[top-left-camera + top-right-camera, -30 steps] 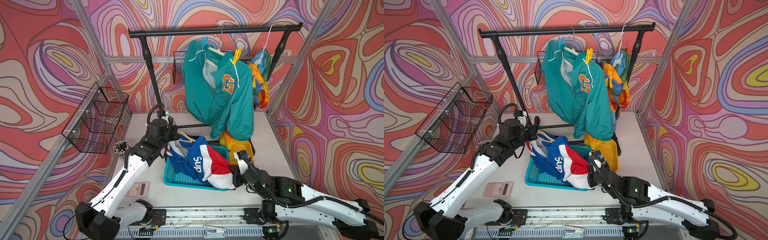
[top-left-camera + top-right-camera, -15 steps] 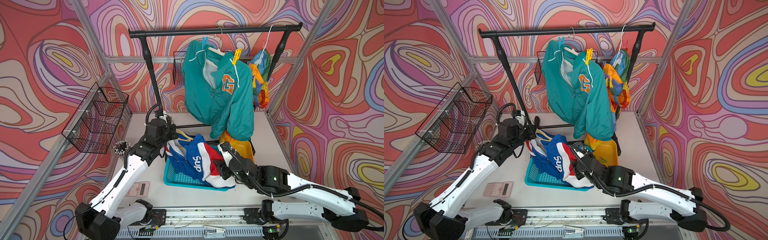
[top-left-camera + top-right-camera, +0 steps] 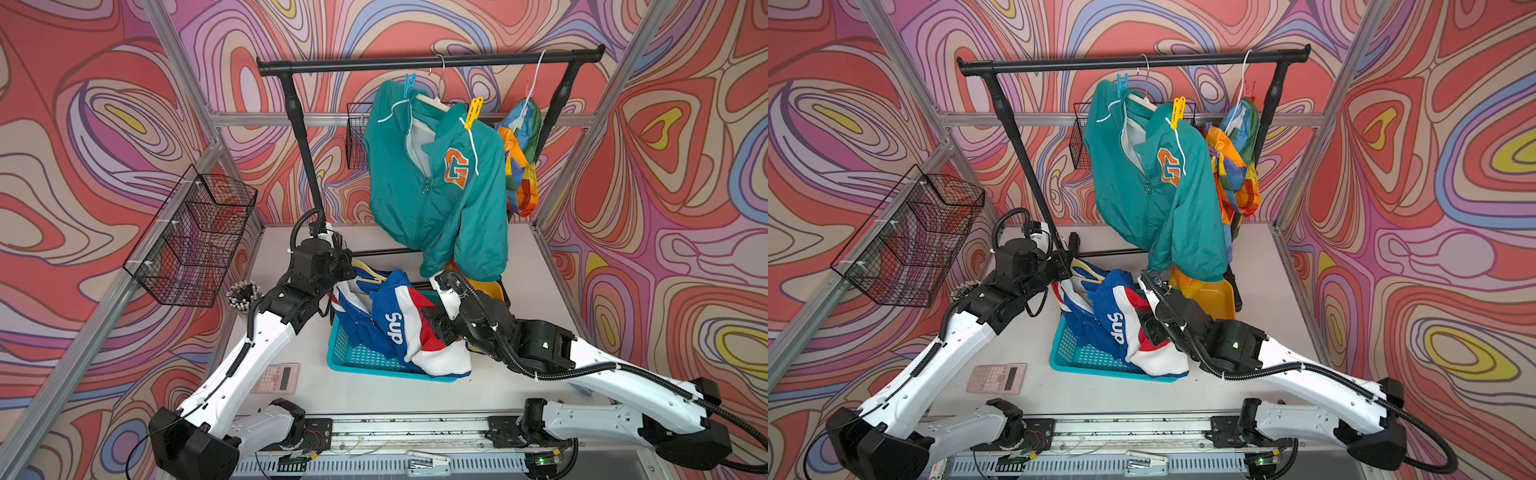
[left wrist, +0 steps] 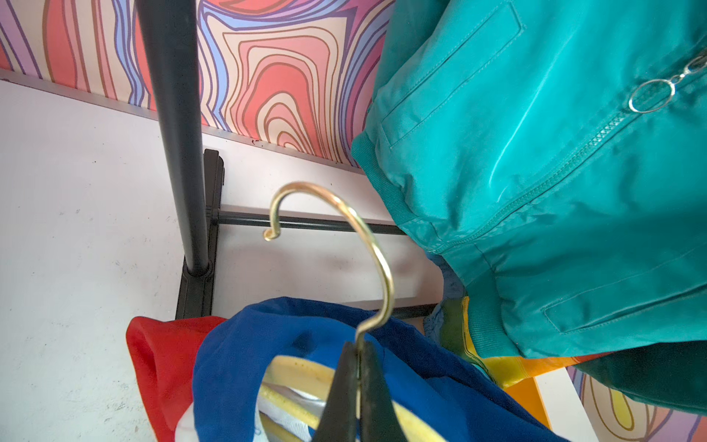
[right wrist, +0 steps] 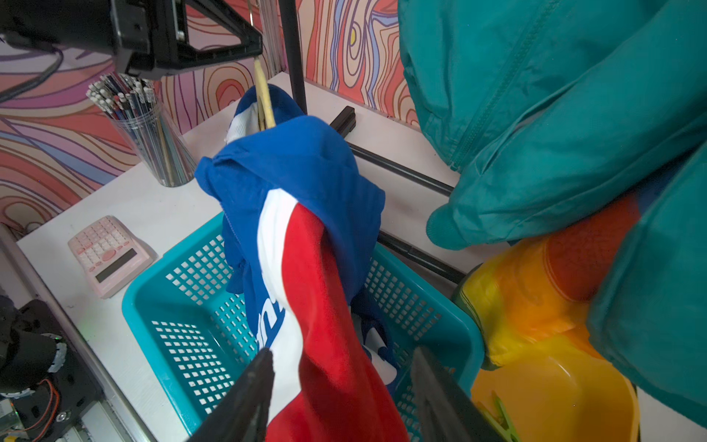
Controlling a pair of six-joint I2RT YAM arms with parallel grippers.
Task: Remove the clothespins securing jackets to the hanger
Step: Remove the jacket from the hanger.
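Observation:
The blue jacket (image 3: 390, 316) with red and white panels hangs on a cream hanger (image 4: 298, 373) over the teal basket (image 3: 357, 365). My left gripper (image 4: 359, 346) is shut on the neck of the hanger's gold hook (image 4: 367, 233). My right gripper (image 5: 342, 356) is open, and the jacket's red and white sleeve (image 5: 317, 306) hangs between its spread jaws. The teal jacket (image 3: 436, 187) stays on the rail, with a blue clothespin (image 3: 409, 83) and a yellow clothespin (image 3: 473, 112) on its shoulders. Beside it hangs the rainbow jacket (image 3: 521, 166). A green clothespin (image 5: 501, 417) lies in the yellow bin (image 5: 554, 402).
The black rack (image 3: 428, 62) spans the back, its post (image 4: 172, 134) close to my left gripper. A wire basket (image 3: 195, 237) hangs on the left wall. A cup of pencils (image 5: 153, 134) and a pink calculator (image 5: 107, 256) sit at the table's left.
My right gripper has opened and moved up and left from the white end of the blue jacket's sleeve to its red part. The left gripper has held the hanger still.

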